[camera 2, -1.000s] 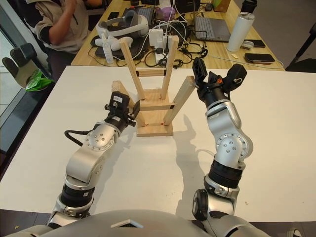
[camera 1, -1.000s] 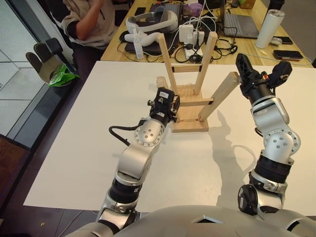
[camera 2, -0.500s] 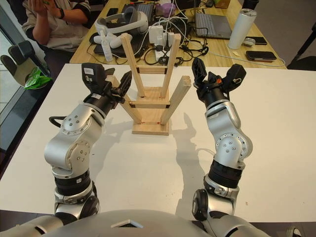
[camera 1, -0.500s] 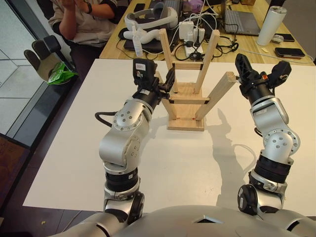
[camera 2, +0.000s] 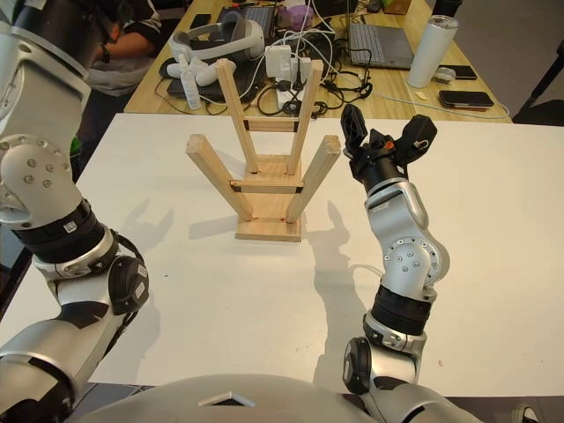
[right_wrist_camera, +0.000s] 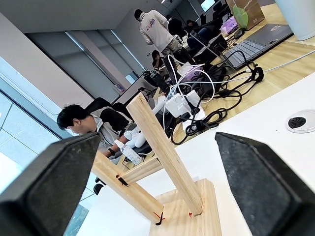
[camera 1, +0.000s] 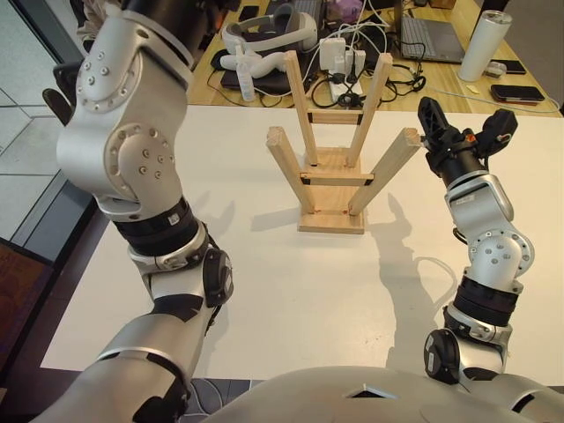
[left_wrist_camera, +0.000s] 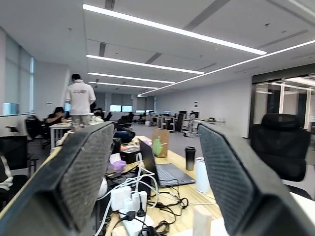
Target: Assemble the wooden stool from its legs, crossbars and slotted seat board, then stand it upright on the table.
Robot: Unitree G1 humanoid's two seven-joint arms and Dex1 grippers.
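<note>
Near the centre of the frame in the head views, the wooden stool [camera 1: 333, 179] is set upside down on the white surface [camera 1: 308, 291]. The seat board [camera 1: 335, 220] lies flat on the surface and all four legs point upward. The two rear legs [camera 1: 297, 97] rise toward the upper centre of the frame and are joined by the upper crossbar [camera 1: 337, 117]. The left front leg [camera 1: 291, 172] and the right front leg [camera 1: 385, 172] lean outward to either side and are joined by the lower crossbar [camera 1: 339, 179].

At the right of the frame, the right gripper [camera 1: 464, 119] is held above the surface, just beside the upper end of the right front leg. Its fingers are spread wide and nothing is held between them. Contact between the nearer finger and the leg cannot be determined. In the right wrist view, the legs and seat board are seen between the two finger pads, farther off.

At the upper left of the frame, the left arm stands high, well apart from the stool. In the left wrist view, the left gripper [left_wrist_camera: 155, 127] is seen with its fingers partly open and nothing held; the office room is visible beyond them.

Along the top of the frame, a wooden desk [camera 1: 445, 84] adjoins the surface. On it are found a headset [camera 1: 269, 40], cables [camera 1: 392, 84], a laptop [camera 1: 427, 40] and a tumbler [camera 1: 482, 48].
</note>
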